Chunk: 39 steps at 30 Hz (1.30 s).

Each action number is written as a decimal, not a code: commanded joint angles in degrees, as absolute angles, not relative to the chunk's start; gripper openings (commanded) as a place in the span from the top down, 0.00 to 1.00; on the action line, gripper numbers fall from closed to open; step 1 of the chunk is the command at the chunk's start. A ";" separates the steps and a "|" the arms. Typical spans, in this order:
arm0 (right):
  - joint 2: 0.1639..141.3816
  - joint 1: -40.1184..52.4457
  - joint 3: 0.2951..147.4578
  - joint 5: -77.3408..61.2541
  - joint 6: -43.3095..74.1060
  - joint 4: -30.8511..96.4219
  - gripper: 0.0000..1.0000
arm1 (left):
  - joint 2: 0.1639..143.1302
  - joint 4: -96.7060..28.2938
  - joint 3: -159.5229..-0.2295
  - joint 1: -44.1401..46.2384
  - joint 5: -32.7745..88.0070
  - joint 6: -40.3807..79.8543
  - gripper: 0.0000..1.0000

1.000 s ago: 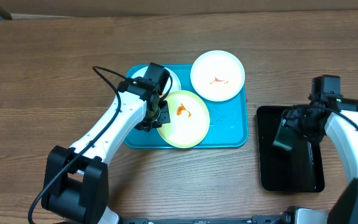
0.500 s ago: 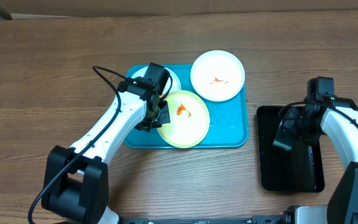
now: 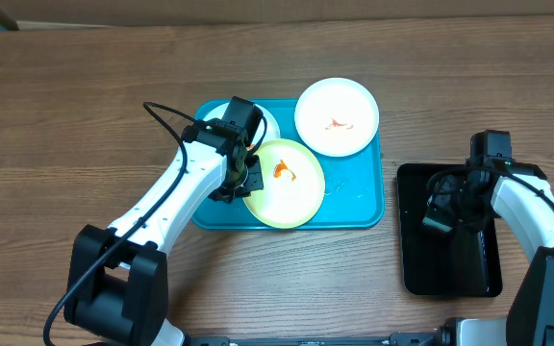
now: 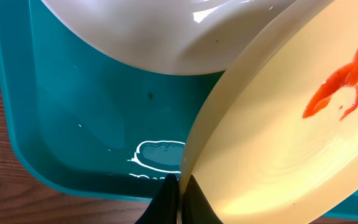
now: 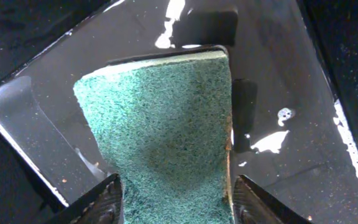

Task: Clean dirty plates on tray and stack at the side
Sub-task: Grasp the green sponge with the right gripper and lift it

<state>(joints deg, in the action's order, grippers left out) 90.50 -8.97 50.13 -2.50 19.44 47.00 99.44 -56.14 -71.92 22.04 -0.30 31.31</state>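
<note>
The left gripper (image 3: 244, 179) pinches shut on the rim of the pale yellow-green plate (image 3: 284, 185), sauce-smeared on the turquoise tray (image 3: 356, 208) beside two white plates (image 3: 337, 116), while the right gripper (image 5: 176, 190) holds its jaws spread astride a green sponge (image 5: 160, 112) over the black tray (image 3: 450, 267).

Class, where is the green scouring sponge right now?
In the right wrist view, the sponge lies on the black tray, between the fingers of the right gripper, right of the blue tray.
</note>
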 commanded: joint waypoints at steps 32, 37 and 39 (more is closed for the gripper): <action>90.67 -8.97 59.88 -6.70 17.56 58.17 0.96 | 99.37 -56.07 -71.72 22.15 -1.04 30.63 0.96; 90.67 -8.97 55.53 -6.57 17.56 53.30 0.96 | 99.37 -56.07 -71.72 22.15 -1.04 30.61 0.96; 90.67 -8.97 52.84 -6.81 17.78 50.81 0.96 | 99.37 -56.10 -71.72 22.15 -1.04 30.61 0.96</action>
